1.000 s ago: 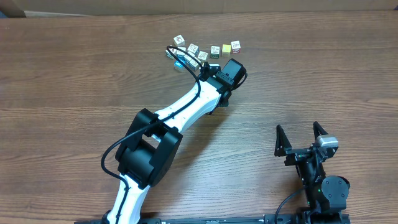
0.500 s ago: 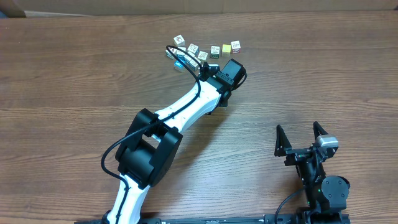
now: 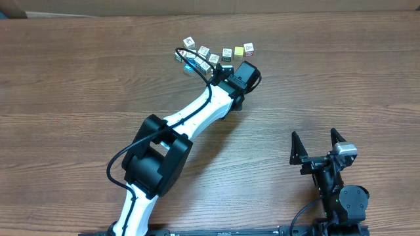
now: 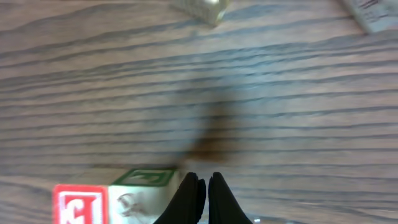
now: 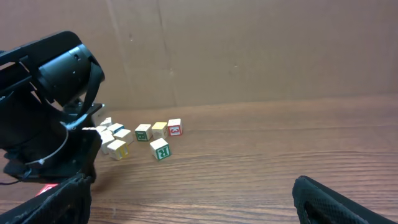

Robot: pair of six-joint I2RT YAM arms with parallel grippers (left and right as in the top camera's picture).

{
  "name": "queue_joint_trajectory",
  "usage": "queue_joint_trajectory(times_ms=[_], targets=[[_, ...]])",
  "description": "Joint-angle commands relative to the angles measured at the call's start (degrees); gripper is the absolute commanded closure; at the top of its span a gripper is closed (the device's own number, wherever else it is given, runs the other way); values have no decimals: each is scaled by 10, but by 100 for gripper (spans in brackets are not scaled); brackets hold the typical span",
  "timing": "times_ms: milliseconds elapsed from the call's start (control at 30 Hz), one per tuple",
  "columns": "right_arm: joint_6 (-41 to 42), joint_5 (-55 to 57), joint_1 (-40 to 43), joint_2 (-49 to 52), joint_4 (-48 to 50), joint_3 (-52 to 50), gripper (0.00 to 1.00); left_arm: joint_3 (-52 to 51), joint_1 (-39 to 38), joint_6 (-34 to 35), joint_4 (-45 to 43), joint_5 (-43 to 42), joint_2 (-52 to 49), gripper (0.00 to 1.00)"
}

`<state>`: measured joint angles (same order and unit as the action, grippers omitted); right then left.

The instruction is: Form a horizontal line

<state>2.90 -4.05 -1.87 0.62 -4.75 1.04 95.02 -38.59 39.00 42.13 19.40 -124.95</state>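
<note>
Far across the table (image 3: pixel 79 78), nothing has shifted over the last second: the horizontal line (image 3: pixel 238 50) remains a short row of three cubes, with loose cubes (image 3: pixel 200 51) scattered to its left, so the task looks unfinished. The left gripper (image 4: pixel 200 190), its arm stretched far out, sits low with jaws closed on nothing, just right of a green-edged cube (image 4: pixel 146 180). The right gripper (image 3: pixel 315 141) waits near, jaws spread wide.

A brown wood-grain table (image 3: pixel 72 85) with dark streaks running along its length fills the overhead view, and behind its far edge stands a plain tan cardboard-like panel (image 5: pixel 261 50), evenly lit
</note>
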Motion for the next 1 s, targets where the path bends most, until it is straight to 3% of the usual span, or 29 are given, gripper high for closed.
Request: queue_joint_trajectory(times_ms=[0, 367, 733, 800, 833, 900, 967], targets=[[-4, 5, 3, -4, 2, -6, 0, 19, 2, -12, -4, -28, -12, 96], [-4, 5, 3, -4, 2, -6, 0, 127, 55, -33, 42, -31, -12, 95], [-4, 5, 3, -4, 2, -6, 0, 157, 224, -43, 134, -32, -13, 92], [-4, 5, 3, -4, 2, -6, 0, 157, 255, -43, 146, -35, -13, 82], [-4, 5, 3, -4, 2, -6, 0, 157, 268, -43, 150, -37, -13, 70], [-4, 5, 3, -4, 2, -6, 0, 157, 297, -43, 163, -41, -13, 42], [-4, 5, 3, -4, 2, -6, 0, 157, 319, -43, 178, -42, -13, 4]])
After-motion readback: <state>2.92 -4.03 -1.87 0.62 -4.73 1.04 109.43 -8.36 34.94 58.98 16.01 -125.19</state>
